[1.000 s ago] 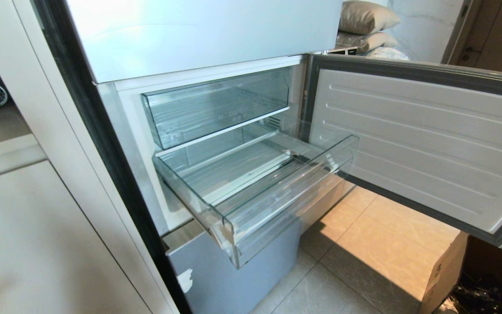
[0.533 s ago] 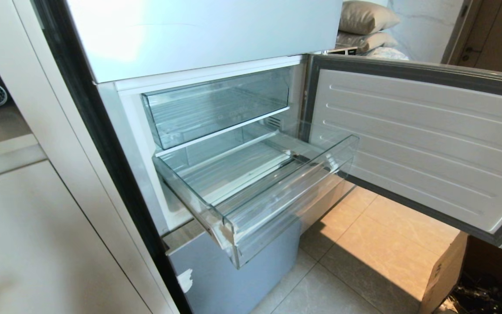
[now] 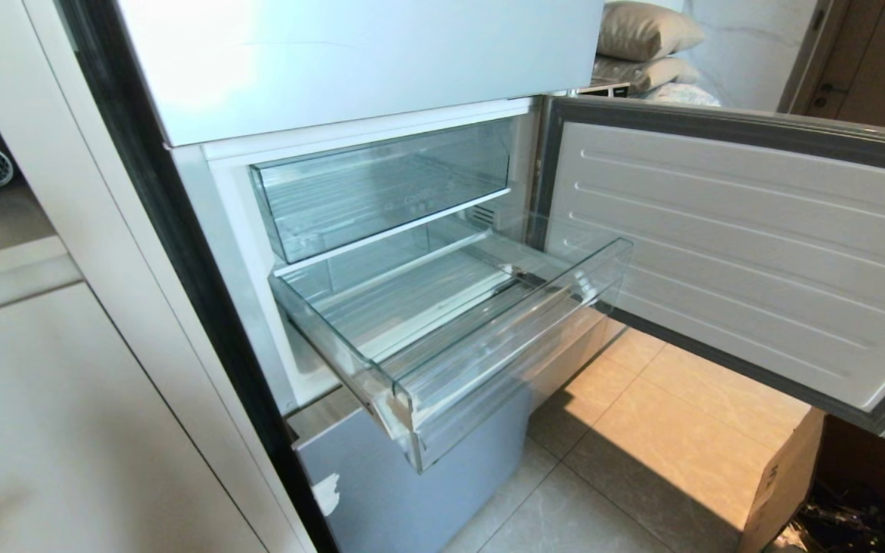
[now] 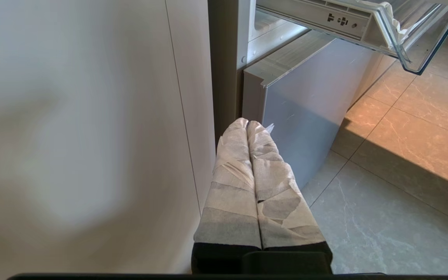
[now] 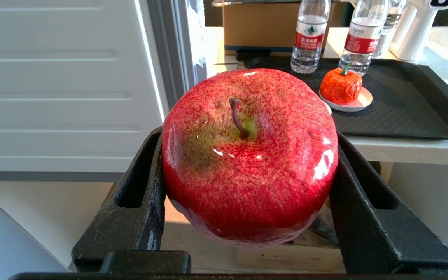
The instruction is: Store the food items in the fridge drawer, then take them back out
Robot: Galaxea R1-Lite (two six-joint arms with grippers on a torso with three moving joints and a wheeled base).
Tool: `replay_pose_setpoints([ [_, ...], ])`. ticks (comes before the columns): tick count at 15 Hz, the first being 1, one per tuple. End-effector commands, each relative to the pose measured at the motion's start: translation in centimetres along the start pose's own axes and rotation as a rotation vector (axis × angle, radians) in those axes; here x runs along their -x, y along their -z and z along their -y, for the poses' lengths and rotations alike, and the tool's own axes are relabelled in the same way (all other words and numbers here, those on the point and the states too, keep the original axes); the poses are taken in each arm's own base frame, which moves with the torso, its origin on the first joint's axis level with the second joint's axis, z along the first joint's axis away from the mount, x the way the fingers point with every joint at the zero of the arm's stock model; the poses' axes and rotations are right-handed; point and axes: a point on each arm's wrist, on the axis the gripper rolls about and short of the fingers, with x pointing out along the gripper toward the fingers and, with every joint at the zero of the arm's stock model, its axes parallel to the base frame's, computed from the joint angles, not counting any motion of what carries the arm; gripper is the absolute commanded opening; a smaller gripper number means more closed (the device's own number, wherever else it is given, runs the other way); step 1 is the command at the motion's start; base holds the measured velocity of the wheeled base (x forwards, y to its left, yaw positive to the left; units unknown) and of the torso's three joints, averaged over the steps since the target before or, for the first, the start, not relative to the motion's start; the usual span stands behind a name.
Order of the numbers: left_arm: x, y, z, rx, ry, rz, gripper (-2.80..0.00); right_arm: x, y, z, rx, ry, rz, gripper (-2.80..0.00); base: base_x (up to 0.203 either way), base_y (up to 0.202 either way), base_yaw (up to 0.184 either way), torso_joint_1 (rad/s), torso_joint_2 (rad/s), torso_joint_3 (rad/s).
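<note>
Head view shows no arm at all. It shows the fridge with its middle door [image 3: 734,261] swung wide to the right and the drawer [image 3: 488,361] pulled out, its clear front lip and ribbed floor bare, a whitish patch at its front left corner. Above it sits a second clear bin [image 3: 381,188], pushed in. Below is a silver-blue panel [image 3: 412,491], and a cardboard box [image 3: 784,480] stands on the tiled floor [image 3: 642,430] at the lower right.

Right wrist view alone shows the apple [image 5: 249,155]: red, glossy, speckled, with its brown stem facing the camera. The right gripper [image 5: 247,182] clamps it, one black finger [image 5: 138,202] pressed to each side. The ribbed inner face of the door [image 5: 60,89] is beside it. Behind it a counter [image 5: 414,149] carries a black tray [image 5: 414,109] holding a small orange fruit [image 5: 340,86] on a white dish and two water bottles [image 5: 308,37] at the tray's far edge. None of this appears from the head camera, so the apple is well apart from the drawer, off to the side past the door.

Left wrist view shows the left gripper [image 4: 249,124] low beside the white cabinet wall [image 4: 91,136], its taped fingers [image 4: 235,179] pressed together and holding nothing. It sees the drawer [image 4: 410,42] from underneath, with its side rail and front corner, above the same silver-blue panel [image 4: 309,105].
</note>
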Motion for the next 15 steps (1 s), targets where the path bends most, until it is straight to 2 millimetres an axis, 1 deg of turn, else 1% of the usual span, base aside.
replay_pose_setpoints([
  [1, 0.0, 0.0, 0.0, 0.000, -0.001, -0.002, -2.80, 1.2, -0.1, 0.0, -0.016, -0.057, 0.037, -2.80, 0.000, 0.000, 0.000, 0.000, 0.00, 0.000],
  [3, 0.0, 0.0, 0.0, 0.000, 0.001, -0.002, -2.80, 1.9, 0.4, 0.1, -0.011, -0.094, 0.011, -2.80, 0.000, 0.000, 0.000, 0.000, 0.00, 0.000],
  [4, 0.0, 0.0, 0.0, 0.000, -0.001, -0.002, -2.80, 1.8, 0.7, 0.1, 0.003, -0.114, -0.024, -2.80, 0.000, 0.000, 0.000, 0.000, 0.00, 0.000],
  [6, 0.0, 0.0, 0.0, 0.000, -0.001, -0.002, -2.80, 1.9, 0.8, -0.1, -0.002, -0.187, -0.038, -2.80, 0.000, 0.000, 0.000, 0.000, 0.00, 0.000],
  [8, 0.0, 0.0, 0.0, 0.000, -0.001, -0.002, -2.80, 2.5, 1.0, -0.3, -0.013, -0.335, -0.040, -2.80, 0.000, 0.000, 0.000, 0.000, 0.00, 0.000],
  [9, 0.0, 0.0, 0.0, 0.000, -0.001, -0.002, -2.80, 2.8, 1.4, -0.4, -0.015, -0.412, -0.052, -2.80, 0.000, 0.000, 0.000, 0.000, 0.00, 0.000],
  [10, 0.0, 0.0, 0.0, 0.000, -0.001, -0.002, -2.80, 3.0, 2.2, -0.5, -0.011, -0.478, -0.075, -2.80, 0.000, 0.000, 0.000, 0.000, 0.00, 0.000],
  [11, 0.0, 0.0, 0.0, 0.000, -0.001, -0.002, -2.80, 3.3, 3.4, -0.4, -0.001, -0.517, -0.104, -2.80, 0.000, 0.000, 0.000, 0.000, 0.00, 0.000],
  [12, 0.0, 0.0, 0.0, 0.000, -0.001, -0.002, -2.80, 3.8, 4.7, -0.1, 0.007, -0.575, -0.120, -2.80, 0.000, 0.000, 0.000, 0.000, 0.00, 0.000],
  [13, 0.0, 0.0, 0.0, 0.000, -0.001, -0.002, -2.80, 4.4, 5.5, 0.2, 0.008, -0.639, -0.126, -2.80, 0.000, 0.000, 0.000, 0.000, 0.00, 0.000],
  [15, 0.0, 0.0, 0.0, 0.000, -0.001, -0.002, -2.80, 5.1, 7.8, 0.7, 0.034, -0.742, -0.188, -2.80, 0.000, 0.000, 0.000, 0.000, 0.00, 0.000],
])
